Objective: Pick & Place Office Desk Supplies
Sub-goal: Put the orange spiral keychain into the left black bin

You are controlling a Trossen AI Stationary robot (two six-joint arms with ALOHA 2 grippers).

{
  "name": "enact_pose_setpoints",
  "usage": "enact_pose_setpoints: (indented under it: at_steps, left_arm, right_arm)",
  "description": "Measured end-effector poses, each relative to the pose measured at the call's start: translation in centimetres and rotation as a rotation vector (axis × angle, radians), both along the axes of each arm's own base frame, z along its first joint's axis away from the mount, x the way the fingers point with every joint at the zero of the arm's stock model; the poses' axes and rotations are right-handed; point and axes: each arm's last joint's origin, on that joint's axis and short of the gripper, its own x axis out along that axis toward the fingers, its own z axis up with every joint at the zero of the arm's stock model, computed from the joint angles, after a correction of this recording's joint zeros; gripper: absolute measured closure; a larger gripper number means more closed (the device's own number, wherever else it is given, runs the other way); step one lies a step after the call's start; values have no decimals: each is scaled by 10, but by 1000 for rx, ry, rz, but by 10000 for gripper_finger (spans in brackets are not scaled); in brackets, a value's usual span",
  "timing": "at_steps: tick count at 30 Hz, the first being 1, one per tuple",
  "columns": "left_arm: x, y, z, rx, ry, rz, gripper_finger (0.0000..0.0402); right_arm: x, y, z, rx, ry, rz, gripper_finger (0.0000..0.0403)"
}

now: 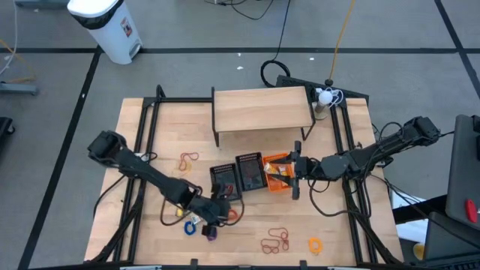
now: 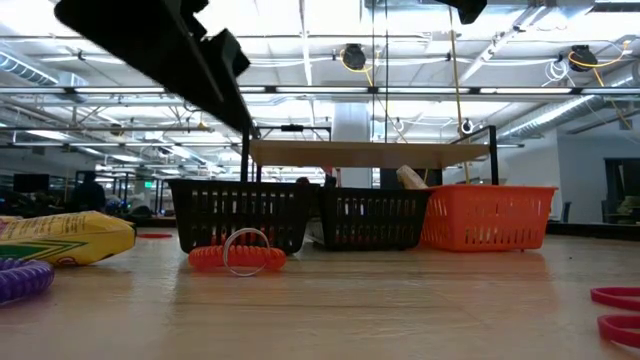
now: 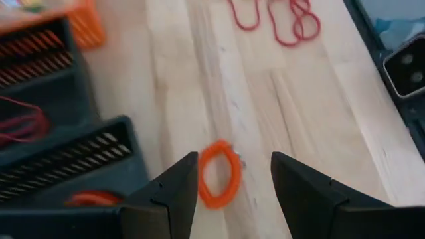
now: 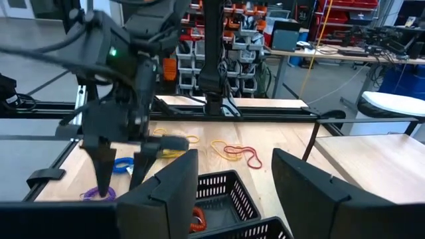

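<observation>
Lying between open left fingers (image 3: 176, 192), orange ring (image 3: 219, 174)

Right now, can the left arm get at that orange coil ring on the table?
Probably yes. The left gripper hangs open right above the orange ring, and nothing lies between them.

— Can you read any lettering here?
— No. The yellow packet (image 2: 62, 240) lying on the counter (image 2: 400, 300) carries dark print, but you can't make out a word; its brand stays unreadable.
</observation>
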Motion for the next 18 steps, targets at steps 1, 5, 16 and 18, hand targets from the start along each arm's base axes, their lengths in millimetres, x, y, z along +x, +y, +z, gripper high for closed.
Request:
enact_pose_setpoints:
  at_steps: [1,5,16,18]
  left_arm:
    - [2,-1,-2,-8,-2,-2,211]
    - [5,0,-7,-43,22,-17,211]
    - [12,4,-22,-158,110,-23,211]
    - [14,3,-22,-169,90,-21,211]
  right_arm:
    - [0,0,0,-3,0,0,222]
    - [0,0,0,-5,1,1,226]
    - [-1,0,-5,3,2,0,227]
    - [-1,0,-7,13,10,-2,227]
